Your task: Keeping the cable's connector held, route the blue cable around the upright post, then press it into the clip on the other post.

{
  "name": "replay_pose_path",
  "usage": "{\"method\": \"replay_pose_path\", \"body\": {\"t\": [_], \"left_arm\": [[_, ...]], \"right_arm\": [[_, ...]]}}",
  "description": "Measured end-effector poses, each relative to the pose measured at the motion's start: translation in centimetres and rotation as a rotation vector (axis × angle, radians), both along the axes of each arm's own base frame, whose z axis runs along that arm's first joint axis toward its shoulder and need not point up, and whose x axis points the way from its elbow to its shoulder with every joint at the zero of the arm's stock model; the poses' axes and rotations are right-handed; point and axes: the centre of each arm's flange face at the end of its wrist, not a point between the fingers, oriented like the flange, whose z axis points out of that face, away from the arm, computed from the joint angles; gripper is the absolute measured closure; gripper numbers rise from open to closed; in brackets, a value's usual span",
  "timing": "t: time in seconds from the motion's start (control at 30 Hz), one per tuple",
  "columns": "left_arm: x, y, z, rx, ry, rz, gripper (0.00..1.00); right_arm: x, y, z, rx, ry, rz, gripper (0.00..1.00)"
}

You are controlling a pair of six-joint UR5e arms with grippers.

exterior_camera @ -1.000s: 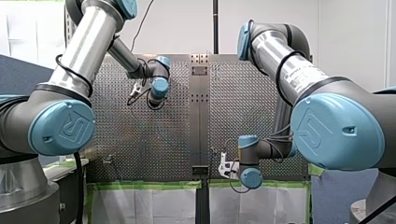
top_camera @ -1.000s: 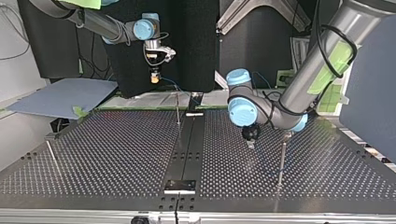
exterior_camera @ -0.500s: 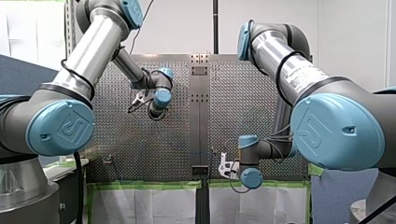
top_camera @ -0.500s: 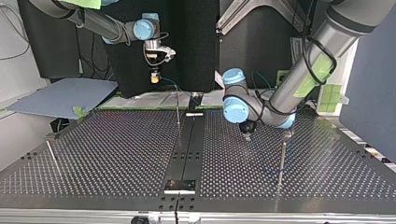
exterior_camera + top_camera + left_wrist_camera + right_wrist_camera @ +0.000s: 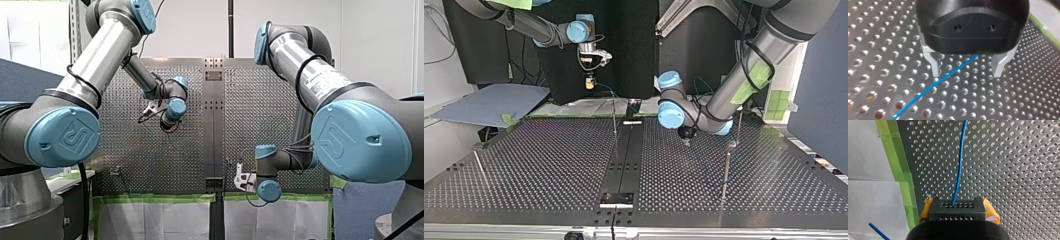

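the blue cable [image 5: 959, 162] ran straight out from the connector [image 5: 957, 210], its long axis in line with my right claw [image 5: 957, 206], over the table [image 5: 1010, 170]. print on my right arm in the front view was too small to read. my right claw pinched the connector between yellow pads [image 5: 991, 211]. my left claw [image 5: 966, 75] stood spread over the table, the cable slanting loose between its fingers [image 5: 933, 65], nearer one. in the top view that claw hung right of centre, near a post [image 5: 725, 172].

my left end effector [image 5: 687, 142] hovers low near a post [image 5: 725, 172].
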Motion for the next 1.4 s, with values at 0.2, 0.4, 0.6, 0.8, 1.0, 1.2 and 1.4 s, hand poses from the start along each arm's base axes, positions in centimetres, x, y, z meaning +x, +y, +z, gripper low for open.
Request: {"method": "replay_pose_path", "body": {"t": [0.2,0.4,0.6,0.8,1.0,1.2,1.4], "left_arm": [[-0.1,0.0,-0.8,0.009,0.017,0.005,0.0],[-0.4,-0.4,-3.8,0.028,0.08,-0.001,0.0],[-0.7,-0.9,-6.1,0.024,0.118,-0.018,0.0],[-0.8,-1.1,-6.5,0.008,0.13,-0.032,0.0],[-1.0,-1.5,-6.7,-0.05,0.141,-0.061,0.0],[-1.1,-2.1,-7.8,-0.121,0.156,-0.091,0.0],[-1.3,-2.7,-10.0,-0.173,0.184,-0.108,0.0]], "right_arm": [[0.0,0.0,0.0,0.0,-0.001,0.0,1.0],[0.0,0.0,0.0,0.001,-0.001,0.0,1.0],[-0.1,-0.1,0.0,0.002,0.0,-0.002,1.0],[-0.2,-0.1,0.0,0.002,0.0,-0.004,1.0],[-0.2,-0.1,0.0,0.002,0.0,-0.004,1.0],[-0.2,-0.2,0.0,0.002,-0.001,-0.004,1.0],[-0.2,-0.2,0.0,0.002,-0.001,-0.004,1.0]]}}
